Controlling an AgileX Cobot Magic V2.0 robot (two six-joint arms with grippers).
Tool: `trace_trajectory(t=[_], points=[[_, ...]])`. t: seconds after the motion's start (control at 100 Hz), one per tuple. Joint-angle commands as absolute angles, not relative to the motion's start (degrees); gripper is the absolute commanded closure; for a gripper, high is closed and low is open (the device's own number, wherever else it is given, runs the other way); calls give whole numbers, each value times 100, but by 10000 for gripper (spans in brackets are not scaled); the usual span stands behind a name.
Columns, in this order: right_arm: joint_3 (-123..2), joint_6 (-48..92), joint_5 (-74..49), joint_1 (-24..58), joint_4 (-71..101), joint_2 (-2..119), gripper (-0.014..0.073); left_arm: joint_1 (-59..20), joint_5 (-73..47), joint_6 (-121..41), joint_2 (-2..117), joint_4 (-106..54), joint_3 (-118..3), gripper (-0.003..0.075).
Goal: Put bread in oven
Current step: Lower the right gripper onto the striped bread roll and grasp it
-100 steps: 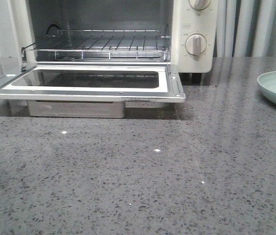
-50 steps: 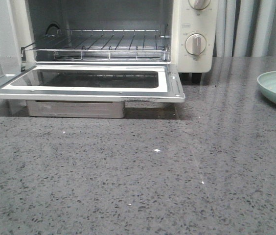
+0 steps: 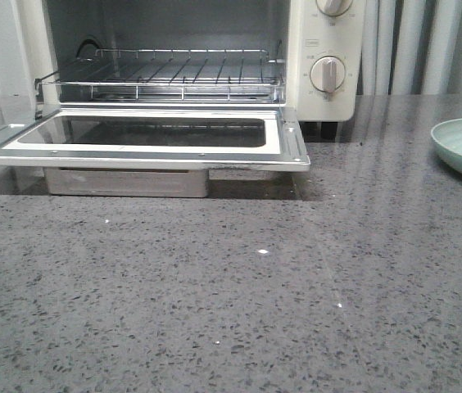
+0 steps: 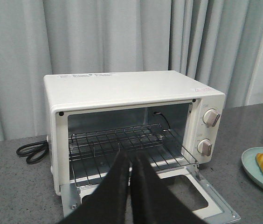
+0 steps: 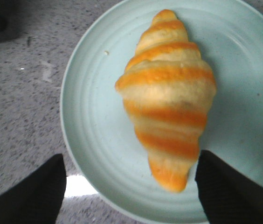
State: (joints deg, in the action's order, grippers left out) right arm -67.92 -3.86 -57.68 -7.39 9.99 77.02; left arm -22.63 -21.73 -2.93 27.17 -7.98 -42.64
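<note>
Oven [image 3: 174, 82] fills upper left of front view, door dropped flat, wire rack [image 3: 165, 78] bare. Left hand [image 4: 130, 186] low centre of its wrist view, fingers pressed together, empty, parked facing the oven mouth. Bread [image 5: 169, 98] lies on teal plate [image 5: 89, 116] at far right edge of front view, on the bench. Right hand [image 5: 129, 191] spread wide above it, holding nothing. Risks: fingers straddle the tapered tip, so a close there may squeeze the roll out; plate could skid.
</note>
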Motion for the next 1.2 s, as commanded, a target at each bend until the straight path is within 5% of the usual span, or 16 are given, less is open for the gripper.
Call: trace_trajectory(t=[0.0, 0.63, 0.73, 0.97, 1.19], points=[[-7117, -322, -5627, -761, 839, 7903, 74, -2232, -1765, -247, 2743, -869, -4458, 742], [-7206, -322, -5332, -761, 396, 8817, 89, -2232, -1755, -247, 2743, -911, -4458, 742], [-7206, -322, -5366, -761, 396, 8817, 195, -2232, -1755, -247, 2743, -911, -4458, 742], [-7206, -322, -5440, -761, 396, 8817, 671, -2232, -1780, -247, 2546, -711, -4458, 742], [-7535, -313, -5992, -624, 396, 8749, 661, -2232, -2246, -247, 1925, -615, -4496, 742]])
